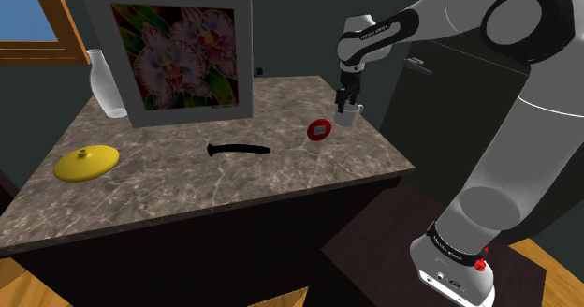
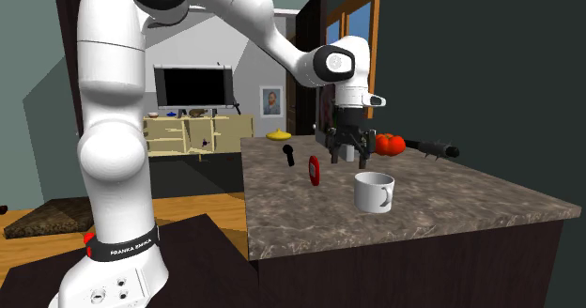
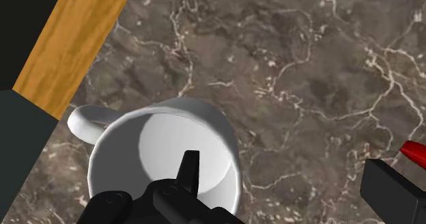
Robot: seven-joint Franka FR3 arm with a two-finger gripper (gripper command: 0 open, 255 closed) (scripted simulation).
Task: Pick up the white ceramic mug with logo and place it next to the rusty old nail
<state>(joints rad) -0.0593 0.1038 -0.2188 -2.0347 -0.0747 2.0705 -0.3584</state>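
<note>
The white mug (image 3: 160, 151) stands upright near the corner of the marble counter (image 1: 187, 197), mouth up, its handle turned toward the counter's edge; I see no logo on the parts facing me. My gripper (image 3: 281, 164) hangs right above it with the fingers spread and touching nothing. One finger sits over the mug's hollow and the other outside the wall opposite the handle, so that wall lies between them. I judge this line-up is meant for pinching the wall rather than spanning the whole body, which leaves the handle out of the way. In the second exterior view my fingertips appear above the rim, so the descent is not yet made. Just beside the mug a red disc (image 1: 320, 129) stands on edge, near enough to my outer finger that I could knock it on the way down. The dark nail (image 1: 239, 149) lies flat toward the middle of the counter, well apart from the mug, with bare stone around it for setting down. Beyond it are a yellow lid-like dish (image 1: 86, 162), a clear glass bottle (image 1: 106, 88) and a framed flower picture (image 1: 178, 52) propped at the back. The wall behind is dark, a window (image 1: 28, 20) sits in the corner, and a wood floor (image 3: 75, 45) shows below the counter's edge.
</note>
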